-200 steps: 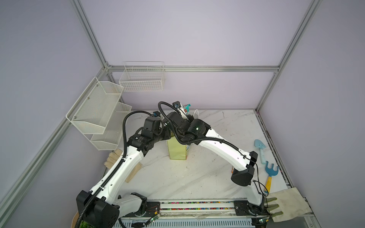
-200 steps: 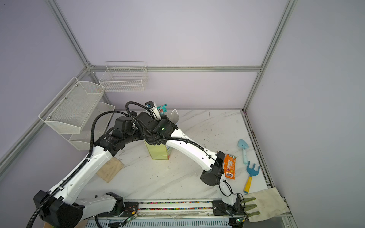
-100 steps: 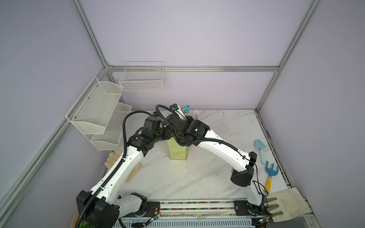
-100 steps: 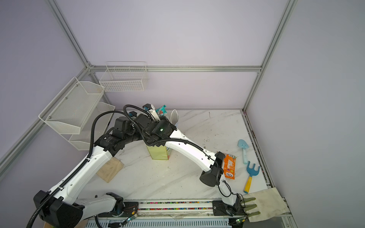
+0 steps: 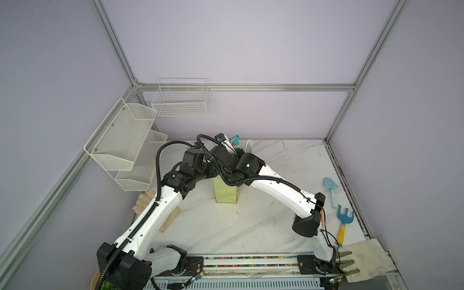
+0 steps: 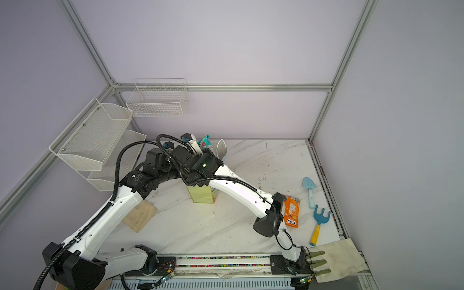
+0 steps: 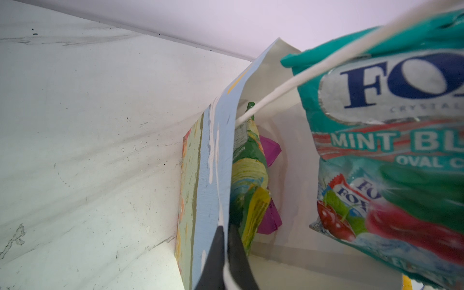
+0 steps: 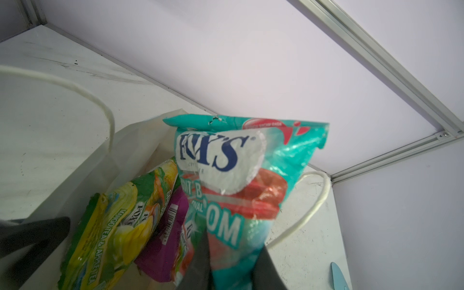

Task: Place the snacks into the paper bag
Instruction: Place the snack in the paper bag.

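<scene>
— Teal FOX'S packet [image 8: 226,160]: who has it?
— The right end effector [image 8: 231,256], clenched on the end away from the logo, holding it over the mouth of the paper bag [image 7: 218,150].
— And the left end effector [image 7: 227,251]?
— Pinched tight on the rim of the bag's blue face, one finger outside, one inside. A white cord handle [image 7: 276,93] runs past it.
— Anything in the bag?
— A green FOX'S packet [image 7: 248,160] just inside the wall the left end effector grips, with a purple packet [image 7: 270,150] behind it.
— Others?
— An orange packet [image 6: 291,211] lies flat on the table [image 6: 226,226], well apart from both end effectors.
</scene>
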